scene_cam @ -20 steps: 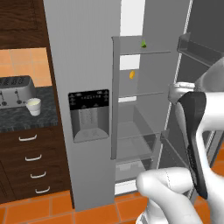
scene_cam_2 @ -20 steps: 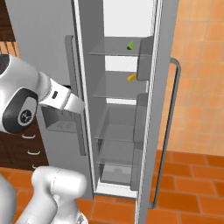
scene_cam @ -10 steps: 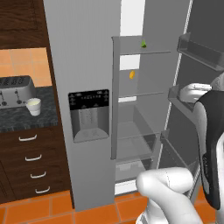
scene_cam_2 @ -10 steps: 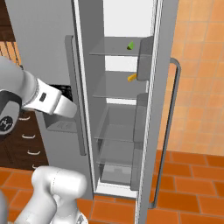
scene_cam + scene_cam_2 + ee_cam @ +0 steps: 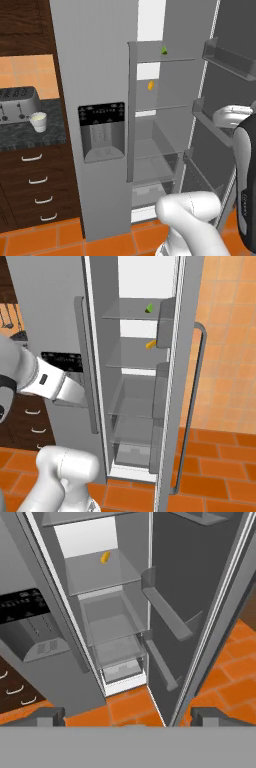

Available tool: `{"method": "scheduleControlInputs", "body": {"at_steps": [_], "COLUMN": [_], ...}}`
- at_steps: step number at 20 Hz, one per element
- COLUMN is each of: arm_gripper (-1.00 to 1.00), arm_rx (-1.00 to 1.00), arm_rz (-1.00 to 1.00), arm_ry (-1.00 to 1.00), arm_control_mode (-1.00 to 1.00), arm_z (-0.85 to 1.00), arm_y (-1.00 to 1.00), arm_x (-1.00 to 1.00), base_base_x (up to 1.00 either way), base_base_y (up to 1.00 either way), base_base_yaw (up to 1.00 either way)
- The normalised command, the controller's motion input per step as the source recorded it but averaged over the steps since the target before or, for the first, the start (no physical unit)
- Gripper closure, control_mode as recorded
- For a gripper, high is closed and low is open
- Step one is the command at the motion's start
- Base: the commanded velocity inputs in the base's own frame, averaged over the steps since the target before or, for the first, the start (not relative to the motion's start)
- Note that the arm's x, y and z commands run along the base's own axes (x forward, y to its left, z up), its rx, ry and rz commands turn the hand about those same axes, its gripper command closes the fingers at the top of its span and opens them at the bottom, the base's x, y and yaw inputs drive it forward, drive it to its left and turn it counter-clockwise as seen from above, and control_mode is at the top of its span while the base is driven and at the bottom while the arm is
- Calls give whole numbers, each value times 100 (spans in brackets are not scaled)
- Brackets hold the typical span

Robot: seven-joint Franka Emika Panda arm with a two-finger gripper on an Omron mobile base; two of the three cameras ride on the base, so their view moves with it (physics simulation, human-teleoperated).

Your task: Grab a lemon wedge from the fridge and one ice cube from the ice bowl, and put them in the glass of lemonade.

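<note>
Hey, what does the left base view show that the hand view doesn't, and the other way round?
Left base view alone: the glass of lemonade on the dark counter beside the toaster, and the tiny green piece on the fridge's upper shelf.

Hand view alone: the gripper, jaws wide apart with nothing between them, and a close look down at the lower shelves and bottom drawer.

Both: the fridge with its right door open, the black dispenser panel, the lemon wedge on a glass shelf, the cabinet drawers and the orange floor tiles.
</note>
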Motion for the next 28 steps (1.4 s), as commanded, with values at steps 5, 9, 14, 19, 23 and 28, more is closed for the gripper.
{"method": "scheduleControlInputs", "body": {"at_steps": [5, 9, 14, 19, 23, 28], "arm_gripper": [-100, -100, -100, -100, -100, -100], "arm_rx": [0, 0, 0, 0, 0, 0], "arm_rz": [0, 0, 0, 0, 0, 0], "arm_ry": [-1, 0, 0, 0, 0, 0], "arm_control_mode": [-100, 100, 100, 100, 100, 100], "arm_z": [-43, 0, 0, 0, 0, 0], "arm_y": [-22, 0, 0, 0, 0, 0], "arm_x": [9, 0, 0, 0, 0, 0], "base_base_x": [0, 77, 79, 69, 69, 15], "base_base_y": [0, -16, 0, -10, -42, -31], "base_base_yaw": [0, -1, 0, 1, 10, 13]}}
